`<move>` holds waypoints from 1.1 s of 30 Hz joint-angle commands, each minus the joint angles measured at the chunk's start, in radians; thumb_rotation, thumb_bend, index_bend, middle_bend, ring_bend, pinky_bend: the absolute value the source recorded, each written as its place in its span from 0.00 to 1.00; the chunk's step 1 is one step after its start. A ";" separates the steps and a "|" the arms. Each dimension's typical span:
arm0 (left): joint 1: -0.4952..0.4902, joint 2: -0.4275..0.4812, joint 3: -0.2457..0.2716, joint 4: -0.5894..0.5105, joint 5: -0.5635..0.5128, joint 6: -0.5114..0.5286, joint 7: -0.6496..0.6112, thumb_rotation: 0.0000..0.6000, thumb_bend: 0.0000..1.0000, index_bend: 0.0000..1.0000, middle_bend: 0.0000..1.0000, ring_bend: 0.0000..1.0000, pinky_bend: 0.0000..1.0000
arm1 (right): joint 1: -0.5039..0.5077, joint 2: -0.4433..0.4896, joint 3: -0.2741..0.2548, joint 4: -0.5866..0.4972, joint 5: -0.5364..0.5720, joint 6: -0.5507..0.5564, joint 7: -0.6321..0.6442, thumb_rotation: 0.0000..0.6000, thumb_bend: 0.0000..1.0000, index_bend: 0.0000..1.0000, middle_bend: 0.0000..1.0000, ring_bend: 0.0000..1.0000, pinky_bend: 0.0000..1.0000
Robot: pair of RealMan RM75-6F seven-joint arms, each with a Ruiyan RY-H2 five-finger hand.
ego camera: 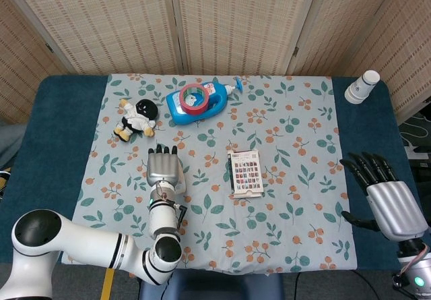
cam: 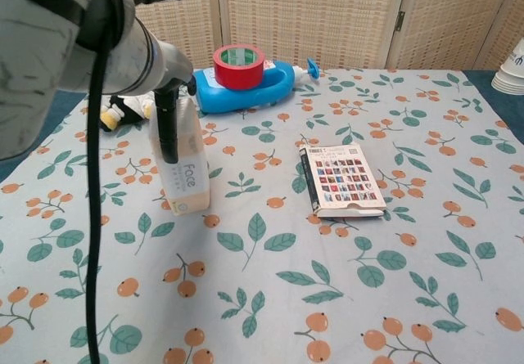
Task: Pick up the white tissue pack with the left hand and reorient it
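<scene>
So nearest the robot, the left hand (ego camera: 164, 170) sits right on top of the white tissue pack (cam: 183, 166), fingers draped down over it; from the chest view a dark finger (cam: 167, 131) runs down its face, though I can't tell whether that's a grip, or how firm. The pack stands upright on the floral tablecloth (ego camera: 289, 205), bottom edge apparently touching the cloth, but I can't tell whether the reorienting is yet to start or already done, so what's left could be grasping and lifting it or just letting go. Over at about 4 o'clock the right hand (ego camera: 384, 195) hovers off the table edge, fingers spread, holding nothing. Dead centre is a small card box (ego camera: 246, 172) lying flat. Further back around 11 o'clock there's a plush doll (ego camera: 137, 117), then a blue bottle (ego camera: 210, 101) with red tape (ego camera: 193, 98) resting on it, and paper cups (ego camera: 362, 86) at 2 o'clock.
</scene>
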 commanded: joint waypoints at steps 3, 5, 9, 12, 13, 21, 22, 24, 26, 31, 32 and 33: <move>0.009 -0.005 0.015 0.018 0.009 -0.013 0.012 1.00 0.13 0.00 0.12 0.01 0.16 | 0.001 -0.001 0.000 0.000 0.003 -0.001 -0.002 1.00 0.11 0.14 0.06 0.00 0.04; 0.015 -0.006 0.021 0.023 0.011 -0.020 0.016 1.00 0.14 0.00 0.15 0.03 0.17 | 0.001 -0.002 0.001 0.000 0.005 -0.001 -0.001 1.00 0.12 0.14 0.06 0.00 0.04; 0.029 -0.010 0.032 0.032 0.028 -0.029 0.007 1.00 0.15 0.02 0.18 0.07 0.18 | 0.001 -0.003 0.002 0.001 0.008 0.002 -0.003 1.00 0.12 0.14 0.06 0.00 0.04; 0.034 -0.013 0.034 0.034 0.053 -0.030 -0.007 1.00 0.17 0.05 0.22 0.09 0.20 | 0.001 -0.005 0.002 0.002 0.009 0.001 -0.006 1.00 0.11 0.14 0.06 0.00 0.04; 0.035 -0.014 0.035 0.034 0.065 -0.030 -0.012 1.00 0.18 0.09 0.25 0.12 0.21 | 0.002 -0.006 0.002 0.003 0.010 0.001 -0.008 1.00 0.11 0.14 0.06 0.00 0.04; 0.045 -0.023 0.045 0.033 0.123 -0.013 -0.034 1.00 0.27 0.34 0.49 0.25 0.26 | 0.003 -0.009 0.003 0.004 0.016 0.000 -0.011 1.00 0.11 0.14 0.06 0.00 0.04; 0.048 -0.023 0.046 0.032 0.125 -0.012 -0.035 1.00 0.27 0.36 0.51 0.26 0.26 | 0.002 -0.008 0.003 0.004 0.017 0.000 -0.011 1.00 0.11 0.14 0.06 0.00 0.04; 0.056 -0.021 0.047 0.026 0.136 -0.011 -0.045 1.00 0.28 0.40 0.55 0.28 0.27 | 0.002 -0.008 0.003 0.004 0.016 0.001 -0.011 1.00 0.11 0.14 0.06 0.00 0.04; 0.066 -0.017 0.043 0.015 0.150 -0.012 -0.061 1.00 0.29 0.43 0.58 0.30 0.27 | 0.001 -0.007 0.001 0.003 0.013 0.002 -0.012 1.00 0.11 0.14 0.06 0.00 0.04; 0.114 0.006 0.002 -0.047 0.239 -0.039 -0.194 1.00 0.30 0.45 0.60 0.32 0.27 | 0.000 -0.010 0.000 0.004 0.013 0.001 -0.015 1.00 0.11 0.14 0.06 0.00 0.04; 0.136 0.012 -0.012 -0.064 0.273 -0.053 -0.254 1.00 0.30 0.45 0.60 0.33 0.28 | 0.001 -0.010 0.000 0.003 0.012 0.000 -0.018 1.00 0.11 0.14 0.06 0.00 0.04; 0.155 0.018 -0.020 -0.075 0.305 -0.066 -0.305 1.00 0.30 0.45 0.61 0.33 0.28 | 0.001 -0.011 -0.001 0.004 0.012 0.000 -0.019 1.00 0.11 0.14 0.06 0.00 0.04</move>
